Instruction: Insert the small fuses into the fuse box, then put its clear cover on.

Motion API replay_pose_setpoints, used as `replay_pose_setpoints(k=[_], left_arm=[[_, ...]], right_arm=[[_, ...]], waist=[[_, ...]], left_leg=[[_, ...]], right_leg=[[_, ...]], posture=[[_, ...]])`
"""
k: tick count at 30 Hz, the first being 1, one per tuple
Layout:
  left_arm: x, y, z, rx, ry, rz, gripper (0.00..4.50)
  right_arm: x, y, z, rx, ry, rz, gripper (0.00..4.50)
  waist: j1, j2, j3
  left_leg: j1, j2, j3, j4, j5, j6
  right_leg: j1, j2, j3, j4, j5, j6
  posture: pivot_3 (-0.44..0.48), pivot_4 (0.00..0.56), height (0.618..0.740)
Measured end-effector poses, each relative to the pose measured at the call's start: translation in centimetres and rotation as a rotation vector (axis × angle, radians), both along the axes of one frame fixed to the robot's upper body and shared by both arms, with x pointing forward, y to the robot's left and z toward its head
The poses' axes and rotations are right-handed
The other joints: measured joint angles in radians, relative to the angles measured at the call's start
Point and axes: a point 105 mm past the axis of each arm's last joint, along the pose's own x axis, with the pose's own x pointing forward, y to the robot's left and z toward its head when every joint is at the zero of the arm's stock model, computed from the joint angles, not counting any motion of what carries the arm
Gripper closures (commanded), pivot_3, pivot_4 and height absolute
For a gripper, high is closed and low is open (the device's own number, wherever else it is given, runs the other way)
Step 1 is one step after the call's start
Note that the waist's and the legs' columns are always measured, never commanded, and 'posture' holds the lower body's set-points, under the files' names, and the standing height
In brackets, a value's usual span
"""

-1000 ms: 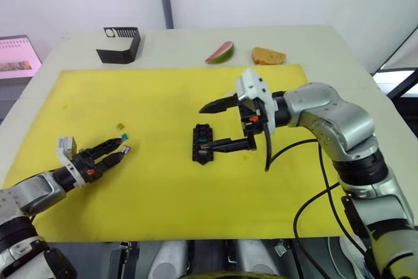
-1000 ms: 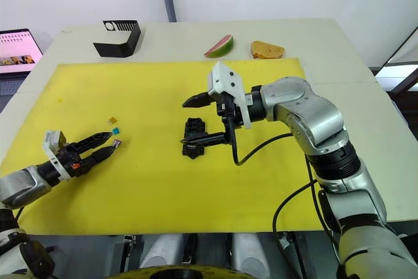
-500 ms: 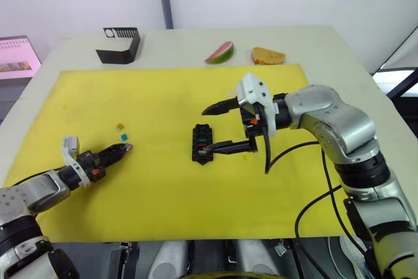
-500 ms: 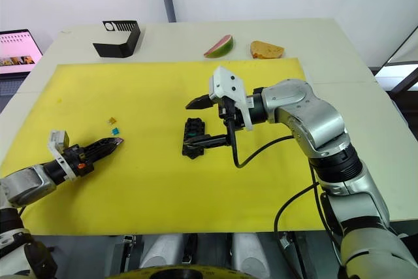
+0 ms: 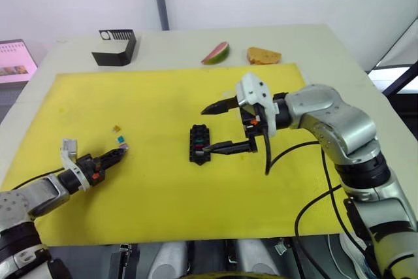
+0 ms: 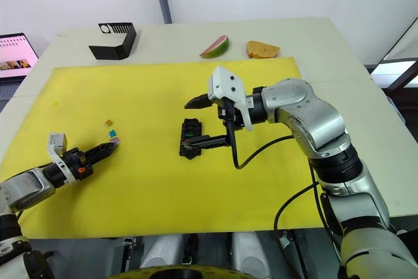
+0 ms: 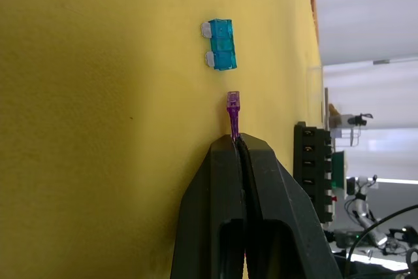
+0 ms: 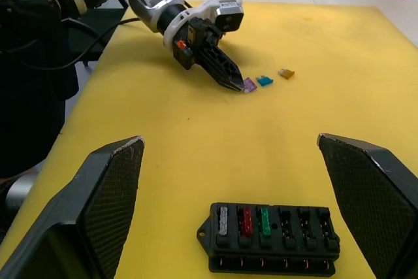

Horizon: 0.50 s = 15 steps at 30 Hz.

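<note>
yellow matting covers the counter; the fuse box (image 8: 270, 238), three slots filled, sits at its centre between the right gripper (image 5: 224, 126) jaws, spread wide and empty. at nine o'clock the left gripper (image 7: 238, 140) jaws are pinched on the purple fuse (image 7: 232, 107), likely light, brittle; best gripped by its plastic head.

open yellow mat (image 5: 157, 187) between tools, fuse box (image 5: 198, 143) by the right one

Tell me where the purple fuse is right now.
The purple fuse is pinched at the tips of the left gripper, low over the yellow mat on the robot's left, right beside the teal fuse.
</note>
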Motion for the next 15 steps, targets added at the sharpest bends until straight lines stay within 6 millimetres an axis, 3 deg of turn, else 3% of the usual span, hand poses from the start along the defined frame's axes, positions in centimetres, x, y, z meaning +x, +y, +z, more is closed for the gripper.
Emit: replay_pose_setpoints(k=[15], left_arm=[[-0.9, 0.5, 1.6, -0.041, -0.059, 0.005, 4.48]], right_arm=[[0.0, -0.3, 0.1, 0.042, 0.055, -0.018, 0.00]], waist=[[-0.010, -0.001, 0.001]], left_leg=[[-0.001, 0.000, 0.000, 0.000, 0.000, 0.000]], right_leg=[[-0.001, 0.000, 0.000, -0.001, 0.000, 0.000]], posture=[[0.000, 0.150, 0.740]])
